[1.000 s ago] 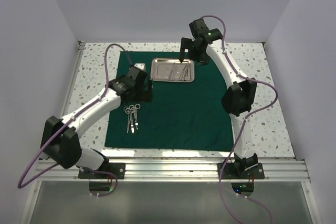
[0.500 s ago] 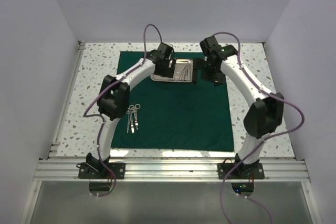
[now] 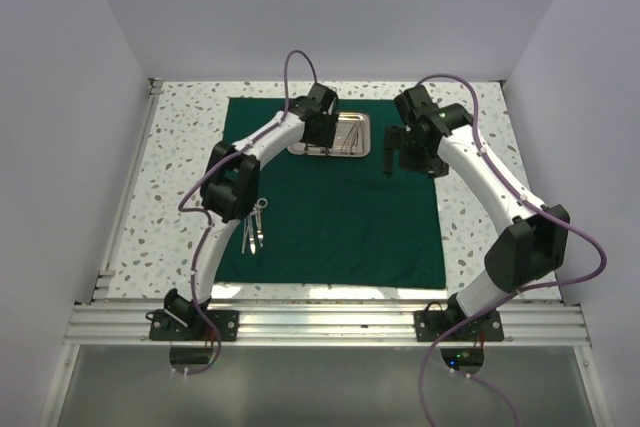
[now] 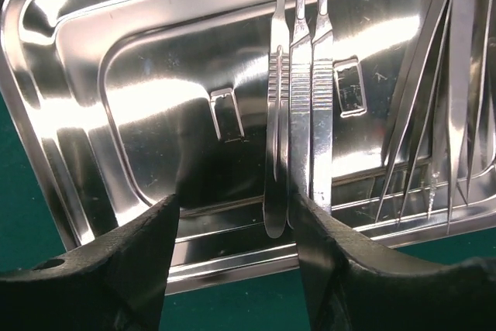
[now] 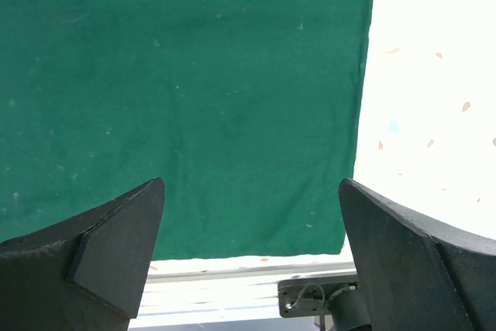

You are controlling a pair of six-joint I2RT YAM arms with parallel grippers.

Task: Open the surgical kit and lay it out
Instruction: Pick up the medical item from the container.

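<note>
The dark green cloth (image 3: 340, 217) lies spread flat on the table. The steel tray (image 3: 352, 135) sits at its far middle and holds slim steel handles (image 4: 298, 98) and tweezers (image 4: 449, 83). Scissors and forceps (image 3: 252, 227) lie on the cloth at the left. My left gripper (image 4: 236, 211) is open and empty, hovering just over the tray's near rim, beside the ends of the handles. My right gripper (image 3: 389, 159) is open and empty above the cloth (image 5: 186, 98), right of the tray.
The speckled tabletop (image 3: 480, 227) borders the cloth on the right (image 5: 434, 75). The metal rail (image 3: 320, 322) and the arm bases run along the near edge. White walls close in the left, far and right sides.
My left arm swung from the left of the cloth up to the tray. My right gripper moved from over the tray's far right edge down to the right of it.
</note>
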